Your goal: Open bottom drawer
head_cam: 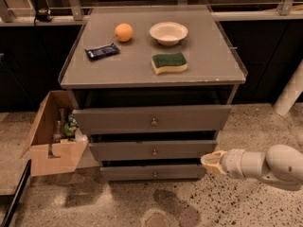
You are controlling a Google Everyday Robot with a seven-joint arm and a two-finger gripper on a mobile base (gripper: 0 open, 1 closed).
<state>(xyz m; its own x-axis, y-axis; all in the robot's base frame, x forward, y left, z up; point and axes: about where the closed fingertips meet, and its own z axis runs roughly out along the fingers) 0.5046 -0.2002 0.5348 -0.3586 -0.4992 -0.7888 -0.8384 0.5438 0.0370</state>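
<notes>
The bottom drawer (128,172) is the lowest of three in a grey cabinet (222,96), just above the speckled stone floor (85,205). It shows a flat, matte grey front, low and wide, with a small round metal knob (155,174) at its centre. A dark gap separates it from the middle drawer (123,151) above. The top drawer (113,120) is taller and has the same kind of knob. The gripper (211,161), a pale yellowish tip on a smooth white rounded arm, reaches in from the right. It sits just beside the bottom drawer's upper right corner, well away from the knob. Whether it is open or closed cannot be told. A brown cardboard box (45,157) with its flap raised leans at the cabinet's left side and holds a few bottles (66,126). The cabinet's flat grey surface (213,56) carries a shallow white bowl (168,32), a round orange (123,32), a dark blue wrapped packet (102,51) and a sponge (169,63), green on top and yellow beneath.
</notes>
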